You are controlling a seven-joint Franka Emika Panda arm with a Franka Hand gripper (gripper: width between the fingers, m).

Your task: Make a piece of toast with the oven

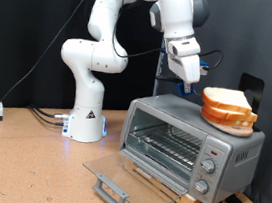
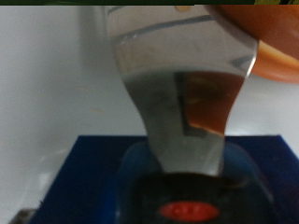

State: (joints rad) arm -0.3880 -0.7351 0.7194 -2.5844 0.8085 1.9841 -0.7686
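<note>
Standing on a wooden board at the exterior view's right, the oven (image 1: pixel 185 148) is showing its glass door (image 1: pixel 131 174) dropped fully open, flat toward the camera, with the grey bar handle (image 1: pixel 111 191) at its near edge and the wire rack (image 1: pixel 166 141) lying bare inside. Resting on the oven's roof, at its right end, a beige plate (image 1: pixel 229 116) is carrying the piece of toast (image 1: pixel 227 100), which seems to be stacked on a second slice. Hovering in the air just left of that plate and a little above it, the gripper (image 1: pixel 189 85) is holding a metal-bladed tool, its fingers partly closed on it; the wrist view is blurred and shows mainly the tool's metal blade (image 2: pixel 173 103) with the bread's crust beside it. Judging by this, door-opening looks finished and the bread-fetching step is in hand, calling for a careful approach onto the top slice only.
</note>
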